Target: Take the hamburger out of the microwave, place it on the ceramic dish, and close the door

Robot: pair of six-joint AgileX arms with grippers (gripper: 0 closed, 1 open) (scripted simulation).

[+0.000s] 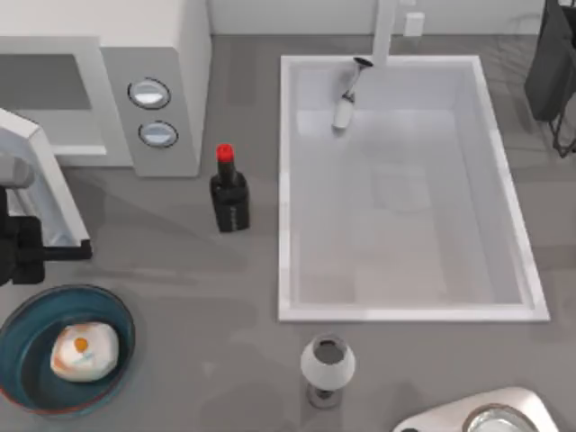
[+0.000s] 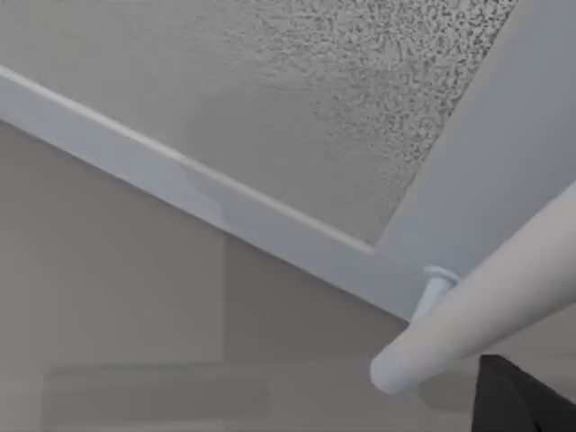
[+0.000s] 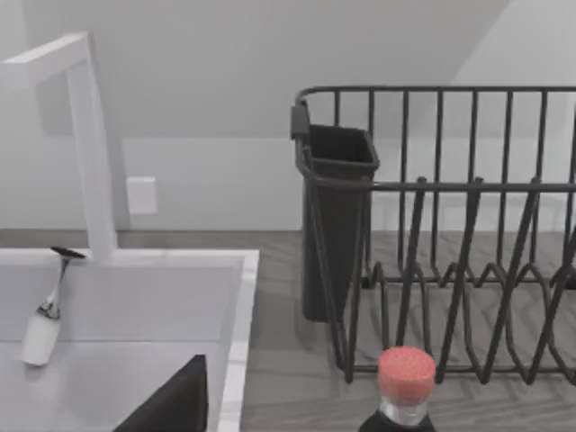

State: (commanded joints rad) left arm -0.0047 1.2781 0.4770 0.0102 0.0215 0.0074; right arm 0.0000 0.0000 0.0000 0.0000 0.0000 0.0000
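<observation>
**Fingers closing in on the door handle, burger already sitting on the dish**

Fingers (image 2: 515,398) of the left gripper (image 1: 79,252) are hovering just beside the pale round handle (image 2: 472,322) of the door (image 1: 40,171). One dark tip is peeking in under the bar, and I cannot tell whether they are spread or pinched. No contact with the bar is showing.

Nearest to them, the door is standing swung out from the microwave (image 1: 171,54), its free edge reaching almost to the fingertips. I am judging it a stiff, light, hinged panel that will be swinging freely instead of needing a lift. The smooth bar may be slippery, so the best hold is looking like a wrap around its middle, or a flat push on the outer face near the free edge, away from the hinge.

A little farther, on the near side of the fingers and apart from them, the hamburger (image 1: 83,351) is resting inside the ceramic dish (image 1: 18,346) on the bench (image 1: 180,306). It is looking soft and squashable, and it is needing no more handling. Shutting the door appears to be the remaining step.

Beyond the fingertips toward the sink (image 1: 405,310), a dark bottle (image 1: 229,198) with a red cap is standing upright near the microwave's dial panel. It seems to be well outside the door's swing.

Farther off, a grey-white goblet (image 1: 327,364) is standing in front of the sink. The right arm (image 1: 486,416) is waiting parked at the bench's near right edge.
</observation>
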